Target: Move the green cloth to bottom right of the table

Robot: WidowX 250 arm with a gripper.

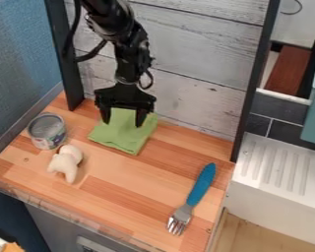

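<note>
We have the green cloth [122,134] at the back of the tabletop [114,197], its far part under and between the fingers of the gripper [124,116], the rest spreading toward the near edge. The fingers stand wide apart, pinching nothing that we can see — whether they touch the cloth, we can't tell. It's folded nearly square, with no clear long axis. Our carry should run diagonally to the near right, where the blue-handled fork [201,185] may crowd the landing. The can [47,131] and white plush toy [67,162] sit left, off that path.
</note>
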